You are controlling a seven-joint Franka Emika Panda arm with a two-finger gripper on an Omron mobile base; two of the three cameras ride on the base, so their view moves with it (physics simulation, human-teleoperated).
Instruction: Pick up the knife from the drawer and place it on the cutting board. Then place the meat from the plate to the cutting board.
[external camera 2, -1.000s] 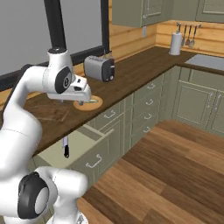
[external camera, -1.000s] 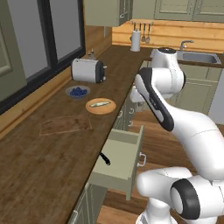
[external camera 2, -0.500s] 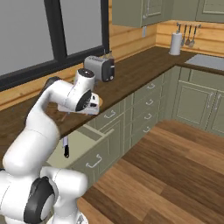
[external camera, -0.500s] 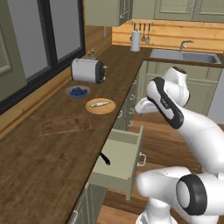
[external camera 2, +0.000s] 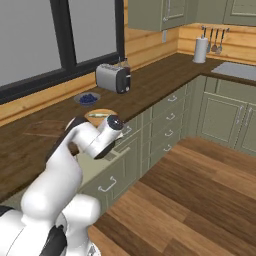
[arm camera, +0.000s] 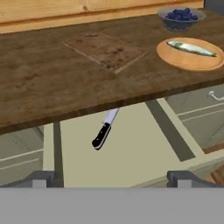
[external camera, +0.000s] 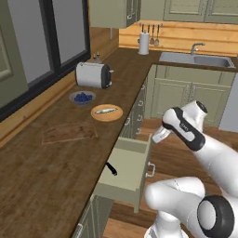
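The drawer (arm camera: 131, 153) stands pulled out below the counter edge. In it lies the knife (arm camera: 104, 130), black handle toward me, its silver blade partly hidden under the counter lip. My gripper (arm camera: 111, 179) is open and empty, hovering in front of the drawer and short of the knife. On the counter behind are the cutting board (arm camera: 105, 50) and the round tan plate (arm camera: 175, 59) carrying the pale meat (arm camera: 191, 48). From the left base view, the gripper (external camera: 155, 138) hangs just right of the drawer (external camera: 132, 160), where the knife handle (external camera: 110, 168) shows.
A blue-grey bowl of blueberries (external camera: 82, 97) sits behind the plate (external camera: 107, 113), with a toaster (external camera: 93, 75) further back. Smaller closed drawers with handles (arm camera: 214, 96) flank the open one. The sink (external camera: 195, 59) is at the far end, with wooden floor on the right.
The arm has swung off the counter and come down in front of the open drawer. The gripper has stayed open.
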